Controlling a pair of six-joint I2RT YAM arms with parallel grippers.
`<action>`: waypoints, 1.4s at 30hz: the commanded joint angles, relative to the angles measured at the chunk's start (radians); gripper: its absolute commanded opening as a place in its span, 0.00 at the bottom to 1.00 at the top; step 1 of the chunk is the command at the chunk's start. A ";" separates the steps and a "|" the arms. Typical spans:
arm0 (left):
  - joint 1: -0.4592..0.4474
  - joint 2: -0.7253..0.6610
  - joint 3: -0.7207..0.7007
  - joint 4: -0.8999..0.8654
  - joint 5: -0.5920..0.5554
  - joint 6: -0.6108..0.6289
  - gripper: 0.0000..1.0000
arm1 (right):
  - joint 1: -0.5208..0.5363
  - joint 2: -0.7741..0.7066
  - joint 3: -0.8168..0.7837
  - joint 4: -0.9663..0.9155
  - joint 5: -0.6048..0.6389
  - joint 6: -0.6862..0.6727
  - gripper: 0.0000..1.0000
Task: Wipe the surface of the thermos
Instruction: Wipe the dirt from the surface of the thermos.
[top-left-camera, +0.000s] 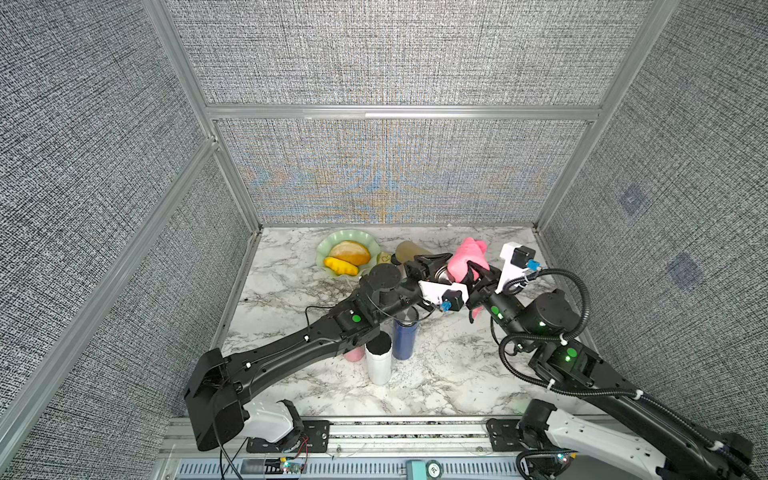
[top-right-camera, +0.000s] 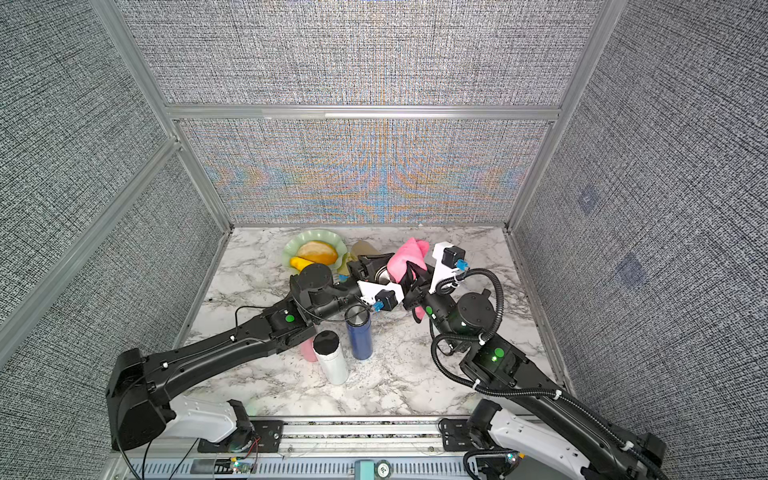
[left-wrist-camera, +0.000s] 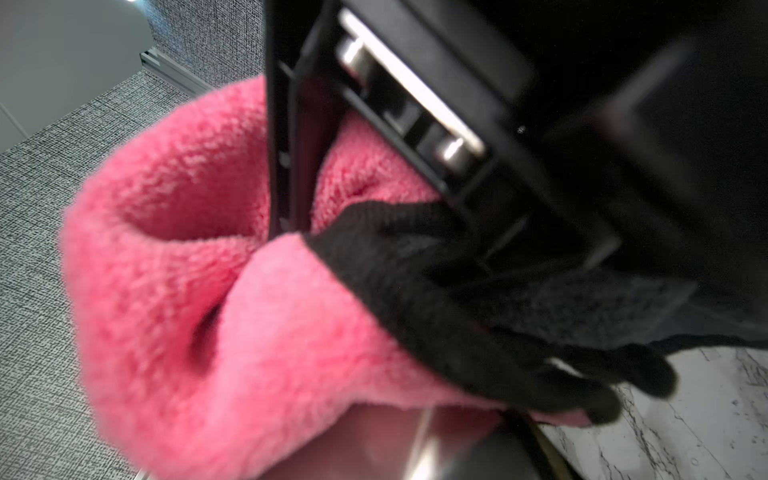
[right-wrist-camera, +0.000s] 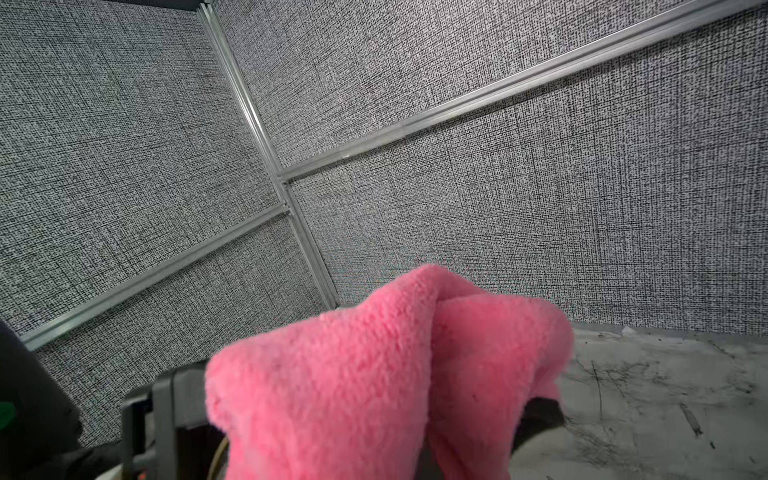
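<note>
Finding: the left pincer (top-left-camera: 430, 266) is clamped on the thermos (top-left-camera: 409, 250) at the bench's (top-left-camera: 436, 382) 12 o'clock end, and the flask body projects toward 10 o'clock. The right pincer (top-left-camera: 476, 272) grips a pink cloth (top-left-camera: 467, 257), which touches the thermos at its 3 o'clock.

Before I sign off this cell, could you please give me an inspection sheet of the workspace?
Surface: marble table, thin dark marks, no spills seen.
Job's things: thermos held by left gripper; pink cloth draped against it.
Clutter: green plate with fruit-like pieces; blue bottle, white bottle, pink cup standing together.
Grippers: left gripper shut on thermos; right gripper shut on pink cloth.
Cables: black hose looped along right arm.
Surroundings: grey fabric panels, aluminium frame.
</note>
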 joint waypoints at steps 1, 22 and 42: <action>-0.006 0.023 0.028 0.228 -0.006 0.002 0.00 | 0.006 -0.016 -0.029 -0.096 -0.126 0.019 0.00; 0.018 -0.006 -0.057 0.235 0.115 0.089 0.00 | -0.010 -0.090 -0.094 0.006 -0.308 0.021 0.00; 0.030 0.072 -0.035 0.290 0.018 0.153 0.00 | -0.016 -0.104 -0.129 0.075 -0.383 0.048 0.00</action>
